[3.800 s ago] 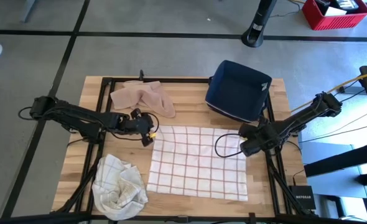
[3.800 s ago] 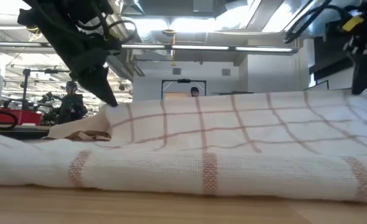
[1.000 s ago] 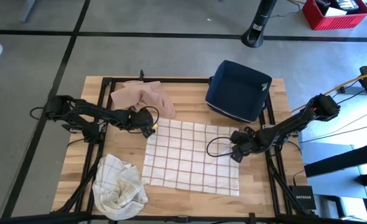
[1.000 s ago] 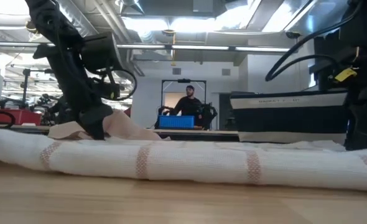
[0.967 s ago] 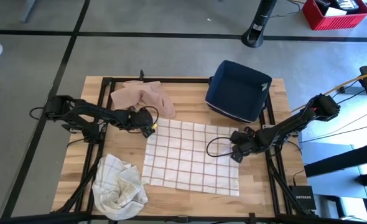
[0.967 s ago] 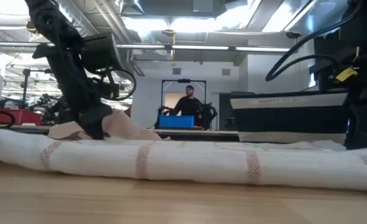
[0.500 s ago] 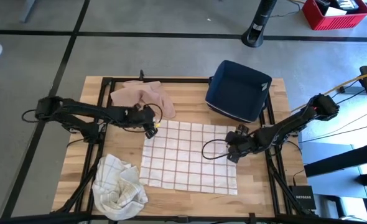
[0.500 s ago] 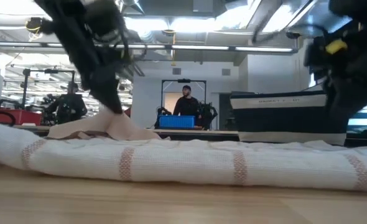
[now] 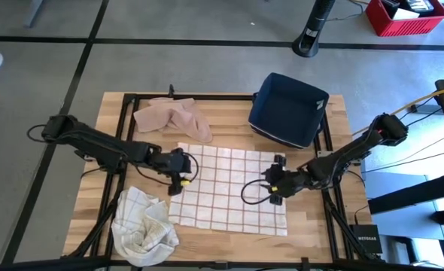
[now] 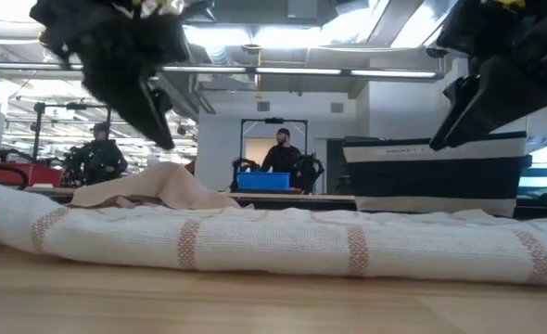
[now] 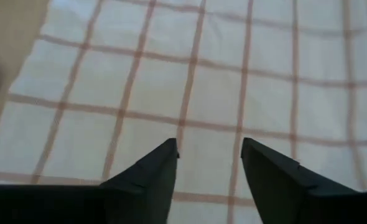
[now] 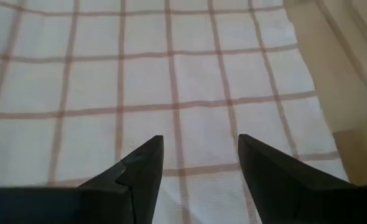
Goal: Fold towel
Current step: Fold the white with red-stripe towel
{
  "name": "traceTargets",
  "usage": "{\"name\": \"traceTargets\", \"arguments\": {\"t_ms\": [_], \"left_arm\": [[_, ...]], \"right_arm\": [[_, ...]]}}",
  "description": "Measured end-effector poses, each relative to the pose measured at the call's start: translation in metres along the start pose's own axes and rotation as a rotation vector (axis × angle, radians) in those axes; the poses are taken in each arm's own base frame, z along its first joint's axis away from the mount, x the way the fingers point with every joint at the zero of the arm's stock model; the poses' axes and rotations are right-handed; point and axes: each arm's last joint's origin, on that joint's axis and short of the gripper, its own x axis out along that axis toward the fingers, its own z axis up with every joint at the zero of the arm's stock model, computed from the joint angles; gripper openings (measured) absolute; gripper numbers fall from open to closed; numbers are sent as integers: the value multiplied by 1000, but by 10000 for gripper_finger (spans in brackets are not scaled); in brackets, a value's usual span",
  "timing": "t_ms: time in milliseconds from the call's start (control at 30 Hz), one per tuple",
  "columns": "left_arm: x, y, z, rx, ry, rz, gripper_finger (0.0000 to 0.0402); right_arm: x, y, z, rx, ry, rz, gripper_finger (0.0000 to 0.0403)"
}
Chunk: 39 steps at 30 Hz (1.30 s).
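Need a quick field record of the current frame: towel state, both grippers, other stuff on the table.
towel: checked towel spread flat on table, no fold visible
left gripper: open, above towel's left edge, holding nothing
right gripper: open, above towel's right edge, holding nothing
other cloths: beige cloth at far side; crumpled checked cloth at near left corner
bin: dark blue bin, far right

Matt woven cloth towel [image 9: 229, 188] lies on a smooth, pale wooden table [image 9: 229, 120].
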Motion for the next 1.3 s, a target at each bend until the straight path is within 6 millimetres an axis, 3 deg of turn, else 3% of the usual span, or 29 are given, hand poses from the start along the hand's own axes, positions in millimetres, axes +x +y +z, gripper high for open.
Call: {"name": "traceTargets", "arguments": {"t_ms": [200, 433, 733, 1000, 1300], "left_arm": [[28, 0, -14, 142, 160, 27, 224], [38, 15, -25, 104, 302, 79, 228], [55, 16, -40, 102, 398, 56, 228], [53, 16, -41, 76, 383, 60, 218], [52, 16, -41, 70, 386, 62, 199]], "right_arm": [[13, 4, -7, -34, 56, -32, 242], [26, 7, -16, -49, 123, -38, 261], [25, 7, -19, -74, 222, -3, 259], [15, 3, -25, -119, 441, 5, 259], [18, -2, -43, -140, 514, 43, 259]]}}
